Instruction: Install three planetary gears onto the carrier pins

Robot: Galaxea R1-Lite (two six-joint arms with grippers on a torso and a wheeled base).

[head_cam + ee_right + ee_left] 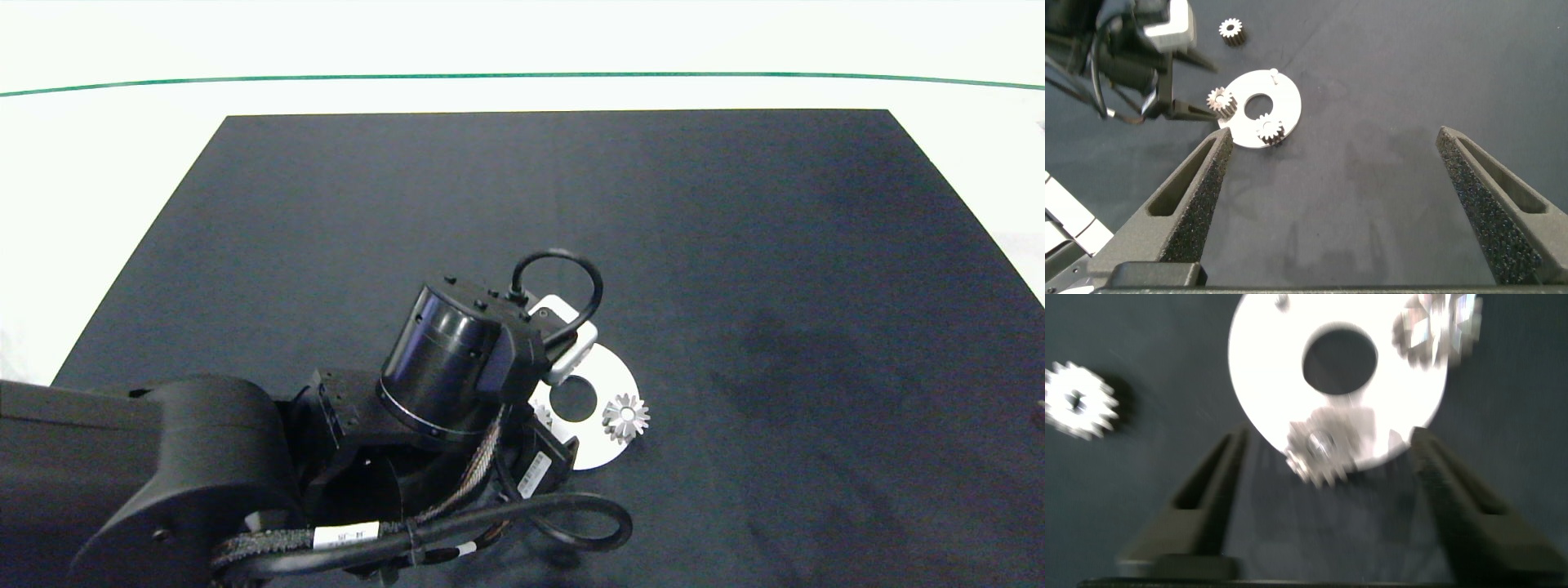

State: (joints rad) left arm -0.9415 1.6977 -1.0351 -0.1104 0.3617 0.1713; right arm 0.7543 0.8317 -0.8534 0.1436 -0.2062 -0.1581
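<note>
1. Grey foam-padded fingers of the left gripper (pixel 1323 498) spread wide, holding nothing; they sit either side of the near rim of the white carrier disc (pixel 1266 392), with a silvery planetary gear (pixel 1319 453) between them at the disc edge
2. That gear looks seated on its pin, though blur stops me confirming it is fully down
3. A second gear (pixel 1437 327) sits on the far side of the disc, apparently on its pin too
4. One bare carrier pin (pixel 1275 74) stands at the disc's rim, unfilled
5. The third gear (pixel 1232 30) lies loose on the black mat (pixel 735 245), well apart from the disc, beyond the left arm
6. Right gripper (pixel 1343 204) parked well off to the side, fingers wide apart, empty
7. Judged progress: two of three on, one left
8. Risk: the open left fingers flank the near gear closely, so lifting off crooked could nudge it or shift the disc
9. Risk: the loose gear lies flat, so a pinch may slip or tilt it, and then the bore won't line up with the pin
</note>
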